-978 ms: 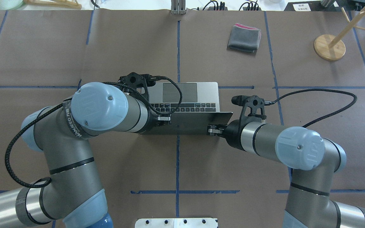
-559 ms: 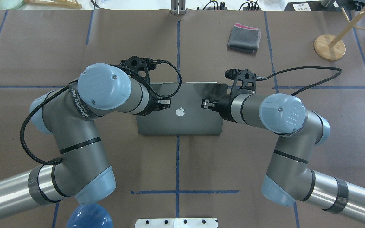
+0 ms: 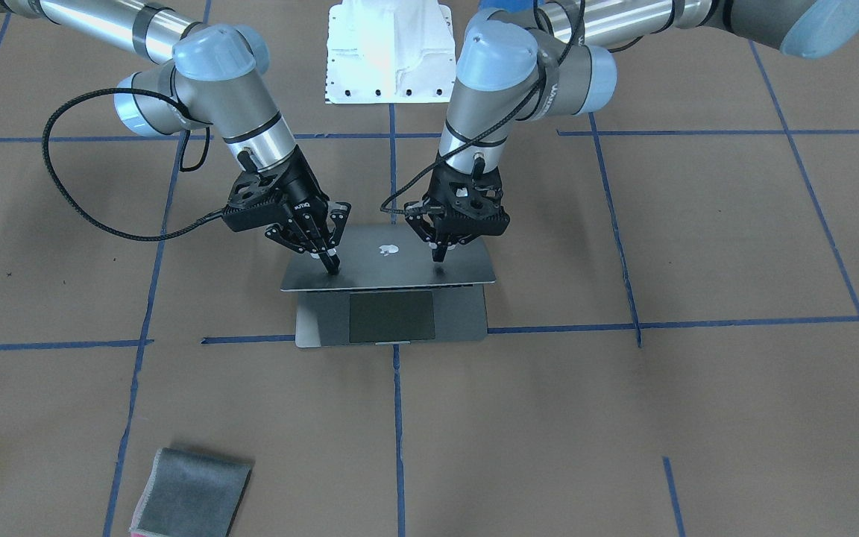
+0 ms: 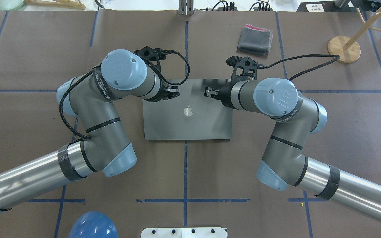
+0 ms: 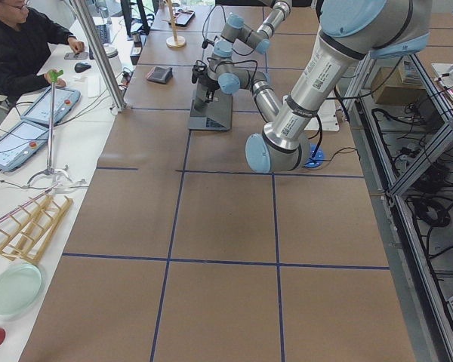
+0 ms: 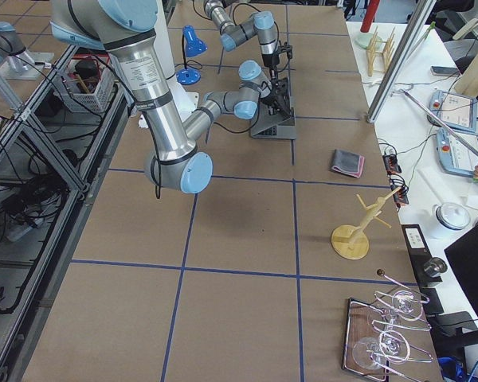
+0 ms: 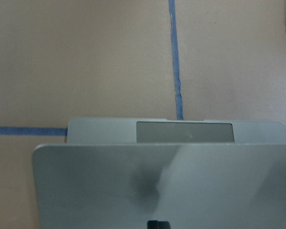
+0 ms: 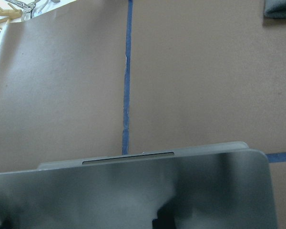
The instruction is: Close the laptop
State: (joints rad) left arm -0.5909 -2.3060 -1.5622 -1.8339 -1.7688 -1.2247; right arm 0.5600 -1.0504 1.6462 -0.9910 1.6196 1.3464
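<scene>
Left hand (image 3: 439,257) and right hand (image 3: 332,266), both pinched narrow, press the smooth grey metal laptop (image 3: 392,271) lid.

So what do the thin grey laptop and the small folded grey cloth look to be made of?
Thin grey laptop: seemingly metal, likely aluminium, with a satin finish; its lid shows soft, blurred reflections rather than sharp ones. Small folded grey cloth: soft fabric, perhaps microfibre, judging by its limp rounded folds and pink edge.

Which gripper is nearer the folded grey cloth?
The right gripper, on the half of the laptop toward the cloth; the left gripper sits across the logo.
</scene>
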